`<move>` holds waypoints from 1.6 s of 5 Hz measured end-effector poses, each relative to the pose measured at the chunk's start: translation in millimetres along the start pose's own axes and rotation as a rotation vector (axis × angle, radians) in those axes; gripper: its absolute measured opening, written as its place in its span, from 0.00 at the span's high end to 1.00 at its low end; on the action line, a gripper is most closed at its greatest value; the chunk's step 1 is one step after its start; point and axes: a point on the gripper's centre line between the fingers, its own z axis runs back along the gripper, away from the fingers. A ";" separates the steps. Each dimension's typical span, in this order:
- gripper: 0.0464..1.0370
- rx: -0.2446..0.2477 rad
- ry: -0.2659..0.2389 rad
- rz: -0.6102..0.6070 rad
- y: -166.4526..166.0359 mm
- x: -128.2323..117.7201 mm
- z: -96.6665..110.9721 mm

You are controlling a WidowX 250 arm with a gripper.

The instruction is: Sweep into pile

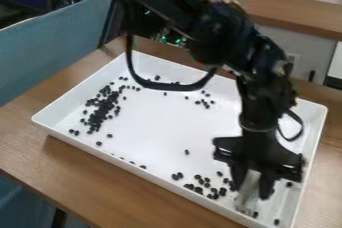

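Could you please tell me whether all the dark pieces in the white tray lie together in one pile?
No, a dense group lies toward the tray's left side, while other pieces lie scattered near the pincer.

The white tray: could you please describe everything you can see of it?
The tray is white, rectangular and shallow, with low walls, and looks like plastic. It sits flat on the wooden table. Small dark beans lie on its floor, thickest toward the picture's left, with a looser group by the near wall. The gripper, holding a pale object, hangs over its near right part.
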 end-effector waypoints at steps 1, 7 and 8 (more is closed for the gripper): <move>0.65 0.026 0.011 -0.007 -8.7 0.6 -13.4; 0.65 0.115 0.137 0.092 140.5 -1.7 3.3; 0.65 0.164 0.145 0.152 190.7 -0.1 14.0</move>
